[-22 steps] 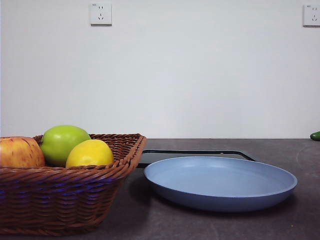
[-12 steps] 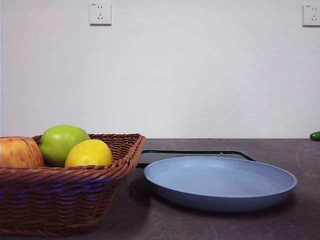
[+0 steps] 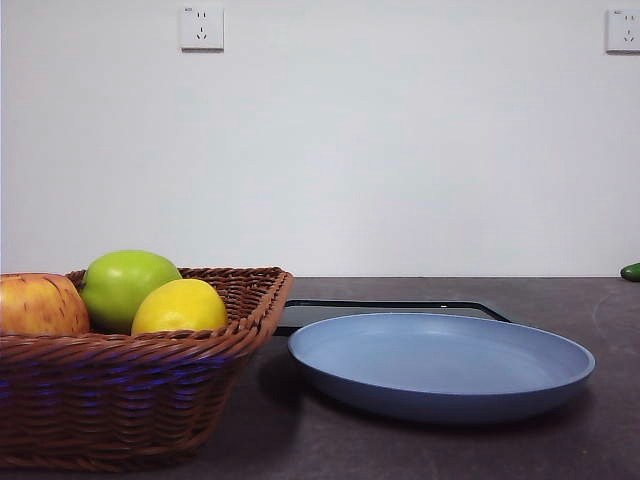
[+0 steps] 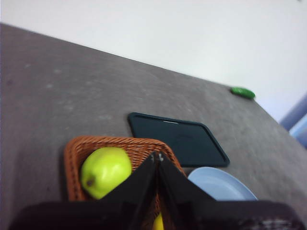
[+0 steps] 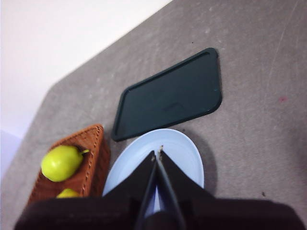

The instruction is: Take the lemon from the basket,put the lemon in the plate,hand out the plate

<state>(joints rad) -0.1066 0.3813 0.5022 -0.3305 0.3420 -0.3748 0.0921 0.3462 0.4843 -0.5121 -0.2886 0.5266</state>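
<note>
Nearest in the front view, the wicker basket (image 3: 130, 380) holds the lemon (image 3: 180, 307) at its near rim, beside a green apple (image 3: 128, 285) and a red-yellow apple (image 3: 40, 305). The light-blue plate (image 3: 440, 365) sits empty just beside it, a black tray (image 3: 390, 308) behind. The left hand (image 4: 157, 155), jaws pressed together, hangs back from the basket, the lemon ahead and lower; likely the nearer arm. The right hand (image 5: 157, 153), also pressed together, hangs above the plate.

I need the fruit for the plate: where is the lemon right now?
In the front view the lemon lies in the basket at the left, beside the green apple and near the rim facing the plate.
</note>
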